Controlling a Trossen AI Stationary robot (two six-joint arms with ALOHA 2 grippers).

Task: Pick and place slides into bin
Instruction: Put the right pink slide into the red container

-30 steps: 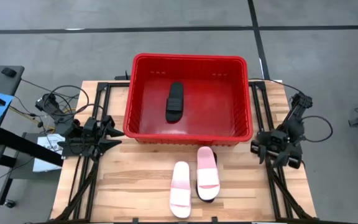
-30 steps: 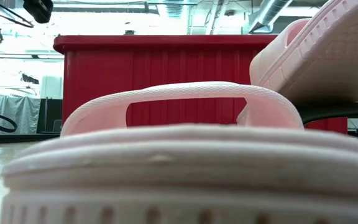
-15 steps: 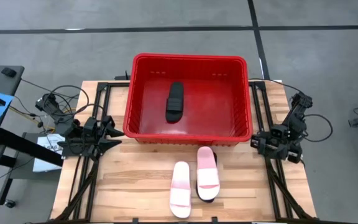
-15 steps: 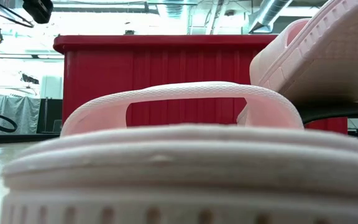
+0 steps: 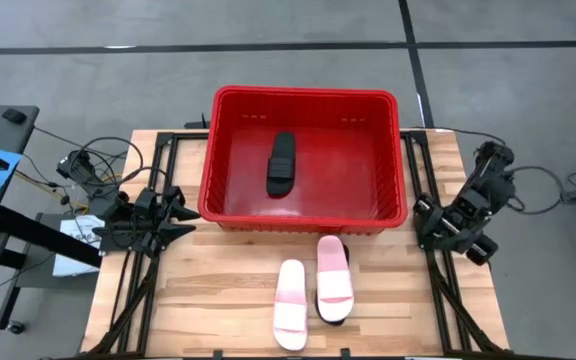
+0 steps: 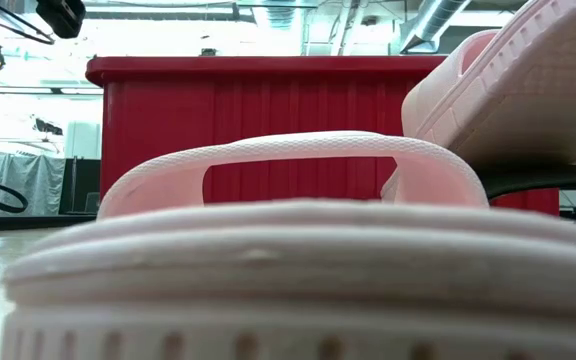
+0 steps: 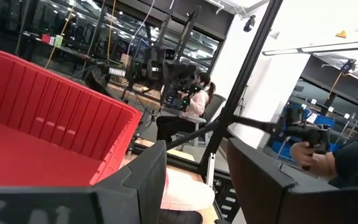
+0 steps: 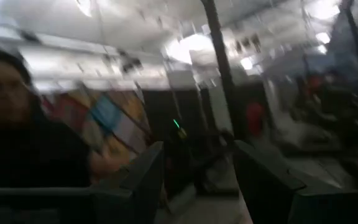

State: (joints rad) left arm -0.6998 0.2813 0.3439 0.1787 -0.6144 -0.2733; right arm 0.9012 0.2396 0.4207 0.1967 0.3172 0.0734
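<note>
right gripper (image 5: 455, 228) nearer, fingers standing wide, empty | pink slides (image 5: 313, 290) lying at its 8 o'clock, long axes running 12-to-6 | left gripper (image 5: 173, 215) waiting, fingers wide

Even overhead light; right wrist view motion-blurred, low view's foreground unfocused.

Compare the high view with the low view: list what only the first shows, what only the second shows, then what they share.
Only the high view: the black slide lying inside the bin, a second black slide mostly hidden under a pink one, the left gripper waiting at the table's left edge, and the right gripper at the right edge, both open and empty.

Only the low view: the room behind the table, with ceiling ducts.

Both: the red bin and the two pink slides, the right one tilted up.
</note>
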